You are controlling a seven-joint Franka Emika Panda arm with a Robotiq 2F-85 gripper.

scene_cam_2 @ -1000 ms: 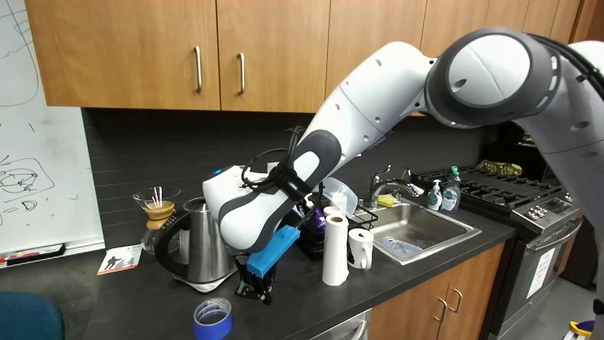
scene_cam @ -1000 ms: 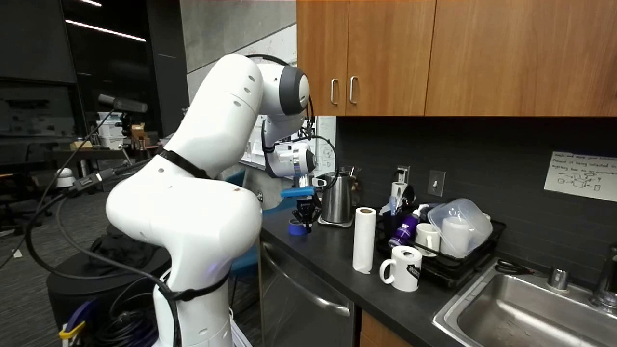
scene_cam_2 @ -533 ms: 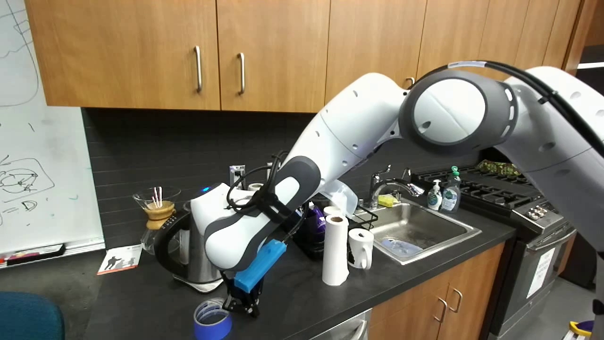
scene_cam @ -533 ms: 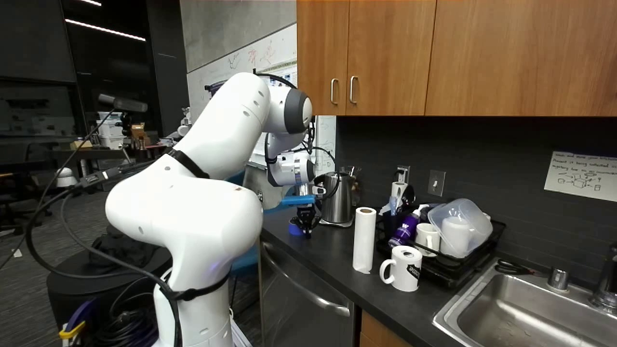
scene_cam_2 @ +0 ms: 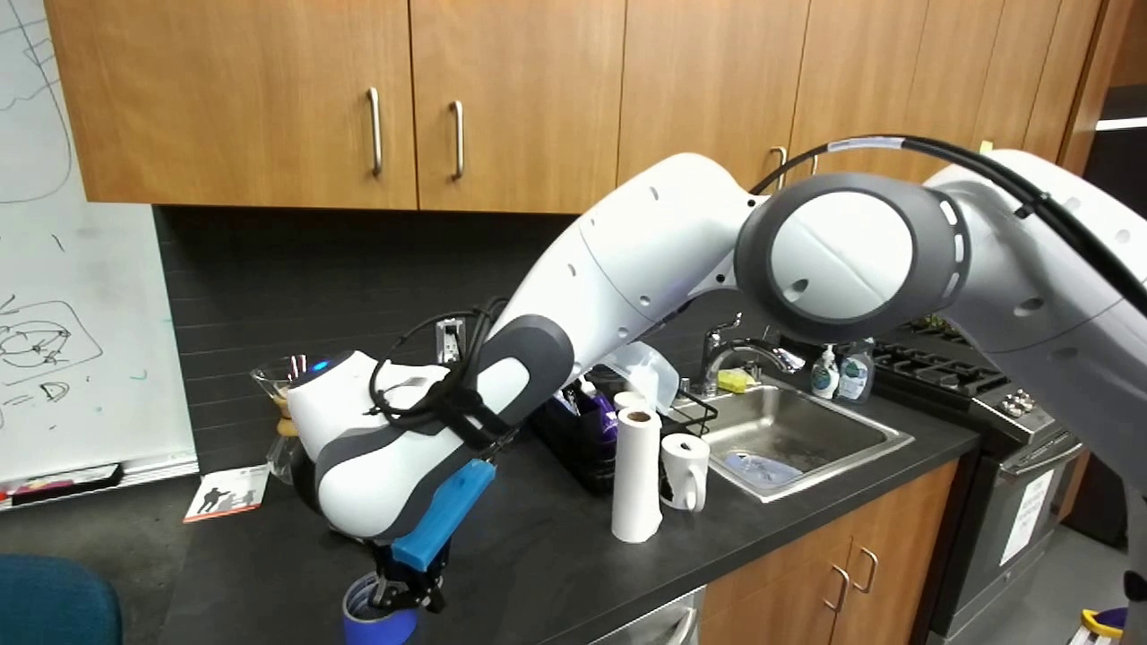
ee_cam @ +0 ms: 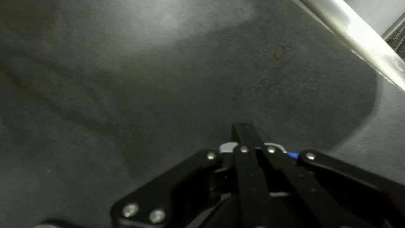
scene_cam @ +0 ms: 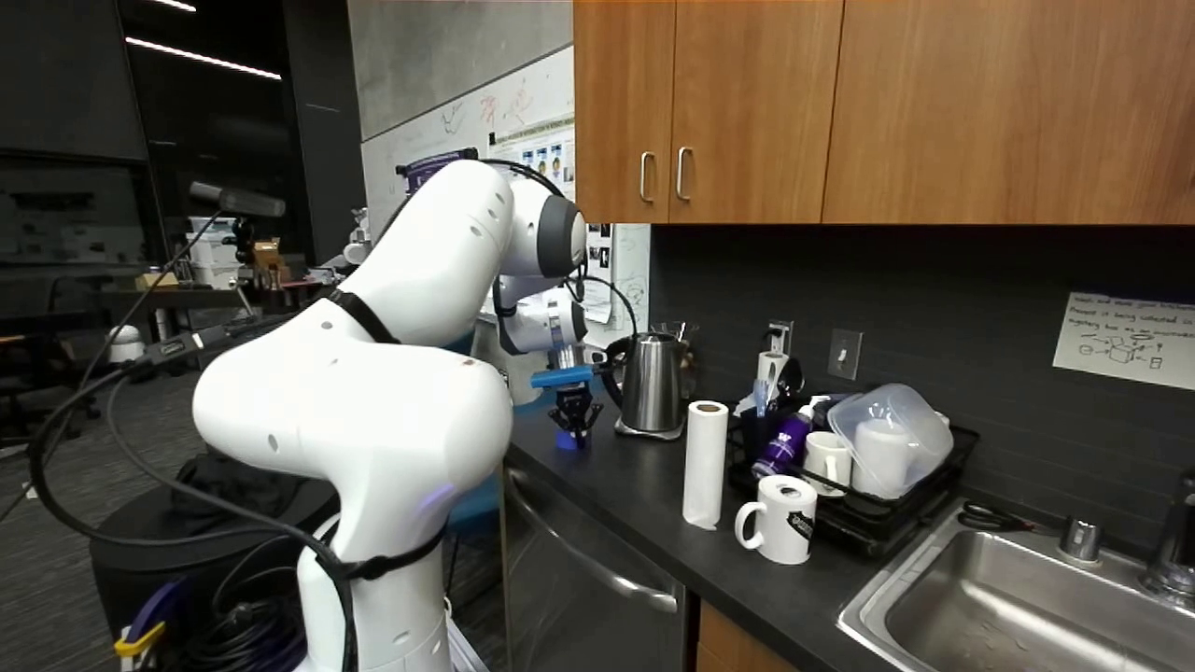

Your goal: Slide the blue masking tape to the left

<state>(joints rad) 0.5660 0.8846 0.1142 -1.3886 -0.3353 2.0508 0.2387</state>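
The blue masking tape (scene_cam_2: 381,627) is a bright blue ring lying flat on the dark counter, cut by the lower edge of an exterior view. It also shows below the gripper in an exterior view (scene_cam: 567,441). Only a sliver of the tape (ee_cam: 292,155) shows in the wrist view; the fingers hide the rest. My gripper (scene_cam_2: 434,602) is low at the counter, against the tape's right side in that exterior view. In the wrist view my gripper (ee_cam: 246,126) has its fingers together, with nothing seen between them.
A steel kettle (scene_cam: 652,383) stands close behind the gripper. A white paper-towel roll (scene_cam_2: 636,475) and a white mug (scene_cam_2: 685,470) stand to the right, before the dish rack (scene_cam: 868,523) and sink (scene_cam_2: 806,430). The counter's front edge runs near the tape.
In both exterior views the arm has come down and moved left. The gripper has reached the tape, and the tape has shifted slightly left with it.
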